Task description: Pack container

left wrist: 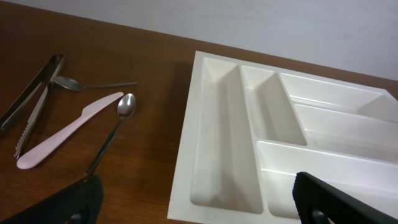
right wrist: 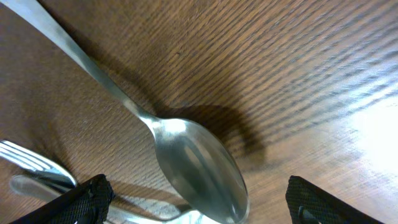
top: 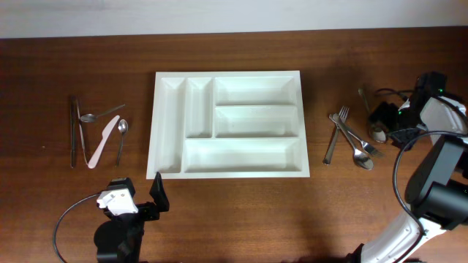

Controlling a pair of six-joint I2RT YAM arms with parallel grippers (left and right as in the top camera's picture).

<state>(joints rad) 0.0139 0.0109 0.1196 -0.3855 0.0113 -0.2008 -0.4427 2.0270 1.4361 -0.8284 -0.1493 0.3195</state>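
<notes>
The container [top: 228, 76], a large white five-compartment tray, lies empty at the table's middle. It also shows in the left wrist view [left wrist: 214, 155]. My left gripper [top: 139, 193] is open and empty, just in front of the tray's near left corner, as the left wrist view [left wrist: 199, 210] shows. My right gripper [top: 382, 121] hovers low over the cutlery to the right of the tray. In the right wrist view it [right wrist: 208, 204] is open, with the bowl of a large steel spoon [right wrist: 189, 165] lying on the table between its fingers.
Left of the tray lie metal tongs [top: 74, 131], a spoon [top: 101, 115], a pink plastic knife [top: 102, 140] and a small spoon [top: 121, 137]. Right of the tray lie forks and spoons [top: 349, 137]. Fork tines [right wrist: 28, 160] lie next to the large spoon.
</notes>
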